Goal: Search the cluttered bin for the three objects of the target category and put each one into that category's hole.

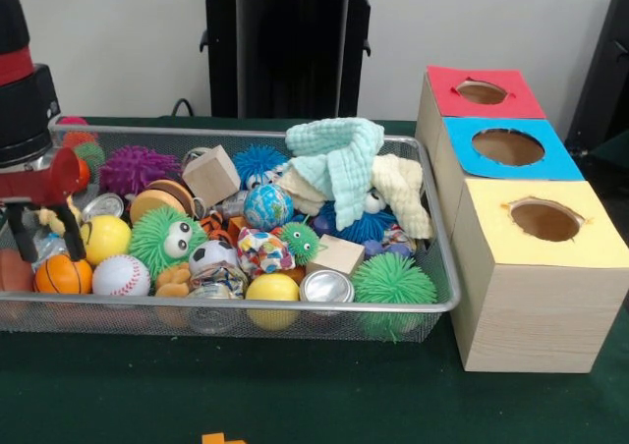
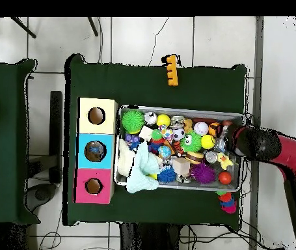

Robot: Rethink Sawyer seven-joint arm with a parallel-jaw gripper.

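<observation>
The silver wire-mesh bin [image 1: 432, 306] stands on the green table, heaped with balls, fuzzy toys, wooden blocks, cans and cloths; it also shows in the overhead view [image 2: 179, 109]. My gripper [image 1: 46, 230] hangs over the bin's left end, open, its fingers [image 1: 73, 218] down among a small yellow toy and a crumpled plastic bottle, beside a yellow ball [image 1: 105, 236] and a basketball [image 1: 62, 274]. In the overhead view the gripper [image 2: 231, 142] is at the bin's right end. Three wooden boxes stand beside the bin, with holes in a red top [image 1: 482, 92], a blue top [image 1: 508, 147] and a yellow top [image 1: 545, 220].
A mint cloth [image 1: 337, 154] and a cream cloth [image 1: 398, 194] pile high at the bin's box end. An orange toy [image 2: 170, 70] lies on the table outside the bin. A red and pink toy [image 2: 226, 202] lies by the bin's corner near the arm. The black pedestal [image 1: 285, 41] stands behind.
</observation>
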